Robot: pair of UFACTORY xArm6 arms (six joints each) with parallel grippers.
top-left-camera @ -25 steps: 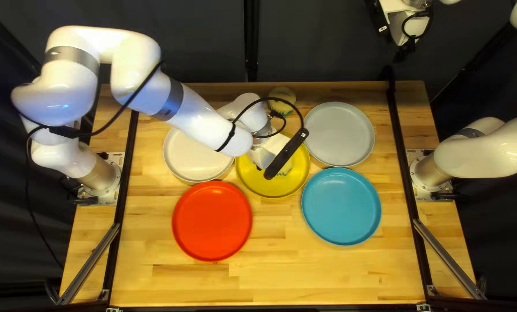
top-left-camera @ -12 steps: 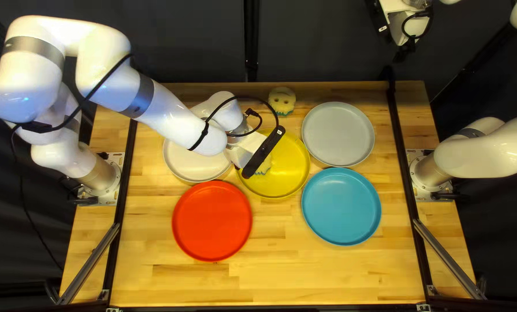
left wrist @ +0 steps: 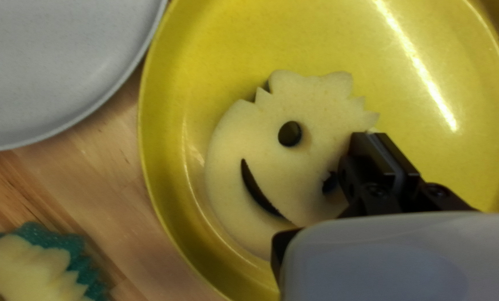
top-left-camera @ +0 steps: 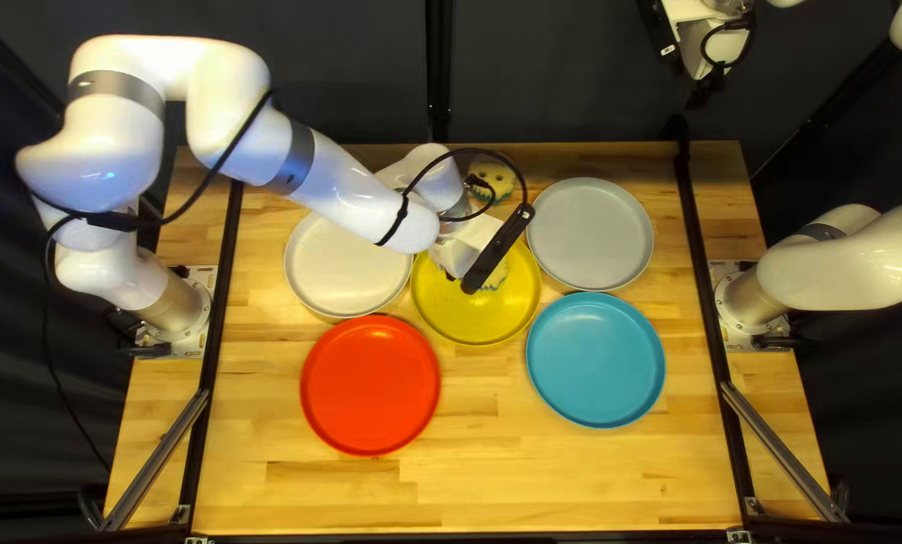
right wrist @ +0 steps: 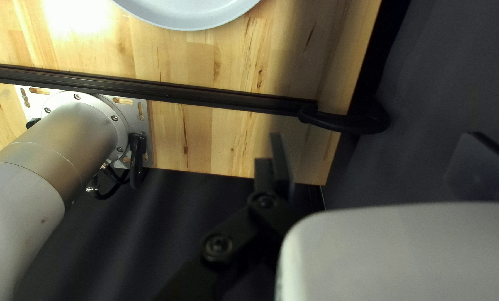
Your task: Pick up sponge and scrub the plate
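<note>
The left gripper (left wrist: 373, 134), nearer and suited to scrubbing, has its fingers clamped on the smiley sponge (left wrist: 316, 161) at one edge, over the yellow plate (left wrist: 171, 117); the right gripper's (right wrist: 373, 135) fingers stand apart, well away.

Note: you have yellow plate (top-left-camera: 471, 320), red plate (top-left-camera: 370, 385), blue plate (top-left-camera: 595, 361), off-white plate (top-left-camera: 342, 267), grey plate (top-left-camera: 590, 234), cream sponge (left wrist: 260, 131) with smiling-face pattern.

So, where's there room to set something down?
On the wooden table, between its near edge and the round red plate and round blue plate, or between those plates. Around the round yellow plate it's crowded: off-white plate and grey plate beside, white robot arm above.
</note>
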